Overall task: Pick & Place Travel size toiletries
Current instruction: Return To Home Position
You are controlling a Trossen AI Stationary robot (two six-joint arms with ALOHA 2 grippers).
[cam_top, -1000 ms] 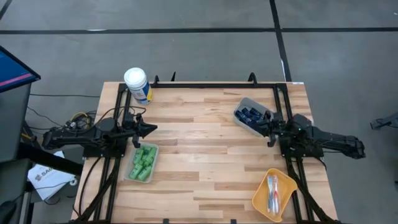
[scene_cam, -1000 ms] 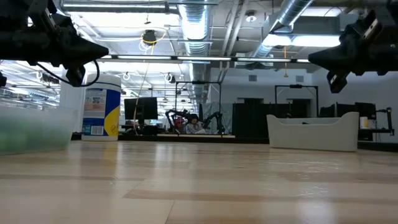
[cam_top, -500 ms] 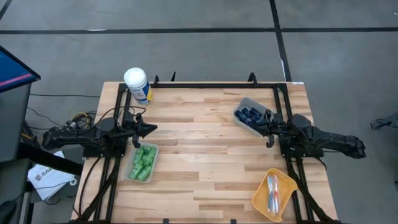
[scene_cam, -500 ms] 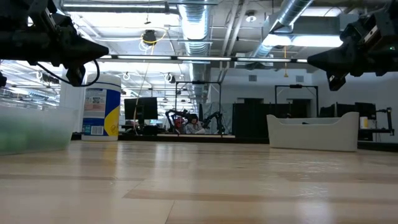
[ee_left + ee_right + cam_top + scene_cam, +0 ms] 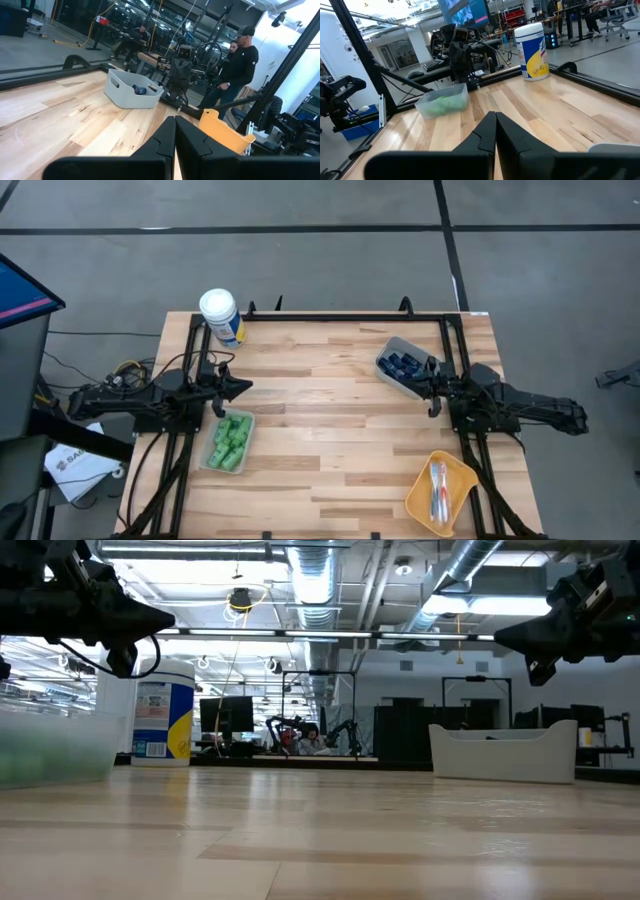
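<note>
Bright green small bottles [image 5: 231,438] lie in a clear tray [image 5: 246,438] near the table's left side. Dark navy tubes [image 5: 402,366] fill a grey bin [image 5: 393,346] at the far right. Toothbrushes [image 5: 437,486] rest in a yellow tray [image 5: 418,494] at the near right corner. My left gripper [image 5: 246,387] hovers shut just beyond the far end of the green tray, above the table. My right gripper [image 5: 428,388] hovers shut beside the grey bin's near edge. In the wrist views the left fingers [image 5: 175,131] and the right fingers [image 5: 495,128] are pressed together with nothing between them.
A large white-lidded canister [image 5: 221,315] with a blue-yellow label stands at the far left corner. Bare wooden tabletop [image 5: 330,410] stretches between the two arms. Black frame rails run along the table's edges. People stand in the room beyond the table [image 5: 239,65].
My right gripper has turned slightly in place, beside the grey bin's near edge. Nothing else has moved.
</note>
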